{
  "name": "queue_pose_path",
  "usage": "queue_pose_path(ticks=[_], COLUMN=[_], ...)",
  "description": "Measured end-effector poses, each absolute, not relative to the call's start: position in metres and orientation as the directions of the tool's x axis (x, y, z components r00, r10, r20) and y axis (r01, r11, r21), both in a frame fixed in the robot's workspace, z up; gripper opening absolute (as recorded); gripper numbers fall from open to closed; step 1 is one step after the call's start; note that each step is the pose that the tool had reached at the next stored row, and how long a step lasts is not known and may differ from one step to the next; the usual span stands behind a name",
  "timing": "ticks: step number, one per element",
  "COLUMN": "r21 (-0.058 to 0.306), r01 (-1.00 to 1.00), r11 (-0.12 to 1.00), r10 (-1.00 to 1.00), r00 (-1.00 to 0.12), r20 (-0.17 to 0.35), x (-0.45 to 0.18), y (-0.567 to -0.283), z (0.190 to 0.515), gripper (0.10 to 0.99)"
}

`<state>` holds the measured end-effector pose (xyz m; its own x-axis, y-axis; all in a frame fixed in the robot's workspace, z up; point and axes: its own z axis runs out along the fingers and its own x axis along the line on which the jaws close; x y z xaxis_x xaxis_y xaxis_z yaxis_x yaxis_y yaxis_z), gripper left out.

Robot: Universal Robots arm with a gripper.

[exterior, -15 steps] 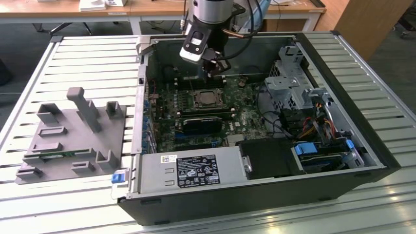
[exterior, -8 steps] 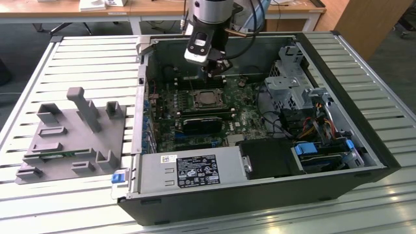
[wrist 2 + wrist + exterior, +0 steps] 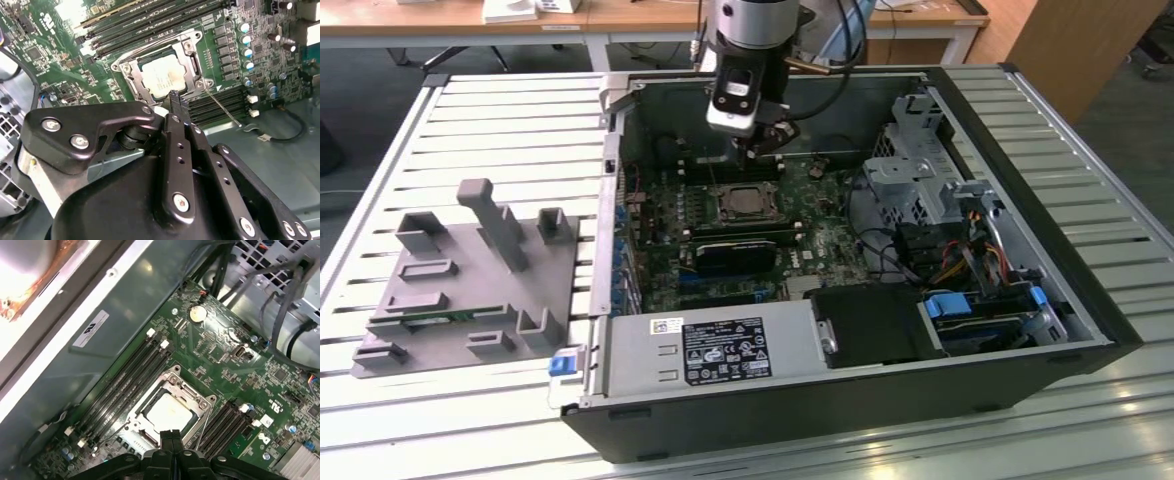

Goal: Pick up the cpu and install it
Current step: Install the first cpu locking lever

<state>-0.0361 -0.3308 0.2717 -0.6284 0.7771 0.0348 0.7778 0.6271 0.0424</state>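
Note:
The cpu (image 3: 744,203) is a silvery square chip lying flat inside the metal socket frame (image 3: 192,395) on the green motherboard of the open computer case. It also shows in both wrist views (image 3: 162,77) (image 3: 167,413). My gripper (image 3: 765,155) hangs just above the board, beside the socket's edge on the side toward the back wall of the case. Its two black fingers (image 3: 170,439) are pressed together with nothing between them. In the second wrist view the fingertips (image 3: 175,98) sit over the socket frame's rim, apart from the chip.
The case walls (image 3: 607,200) ring the board. A grey power supply box (image 3: 707,350) and a black block (image 3: 874,322) fill the near end, and a drive cage (image 3: 921,160) with cables stands at the exterior view's right. A grey fixture (image 3: 467,280) rests on the slatted table.

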Motion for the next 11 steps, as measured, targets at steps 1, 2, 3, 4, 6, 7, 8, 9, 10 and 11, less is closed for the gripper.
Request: queue_pose_path(ticks=[1,2,3,4,6,7,8,9,10,11], r21=[0.042,0.042,0.043,0.042,0.042,0.042,0.042,0.042,0.042,0.042], r01=[0.773,0.768,0.763,0.758,0.744,0.735,0.724,0.712,0.701,0.688], r11=[0.633,0.639,0.644,0.651,0.667,0.677,0.689,0.701,0.712,0.724], r10=[0.772,0.768,0.763,0.757,0.743,0.734,0.723,0.712,0.7,0.687], r00=[-0.634,-0.64,-0.646,-0.652,-0.669,-0.678,-0.69,-0.702,-0.713,-0.726], r20=[0.035,0.035,0.035,0.035,0.035,0.035,0.035,0.035,0.035,0.035], x=[-0.0361,-0.0361,-0.0361,-0.0361,-0.0361,-0.0361,-0.0361,-0.0361,-0.0361,-0.0361], y=[-0.3308,-0.3308,-0.3308,-0.3308,-0.3308,-0.3308,-0.3308,-0.3308,-0.3308,-0.3308], z=[0.2717,0.2717,0.2717,0.2717,0.2717,0.2717,0.2717,0.2717,0.2717,0.2716], gripper=[0.106,0.106,0.106,0.106,0.106,0.106,0.106,0.106,0.106,0.106])
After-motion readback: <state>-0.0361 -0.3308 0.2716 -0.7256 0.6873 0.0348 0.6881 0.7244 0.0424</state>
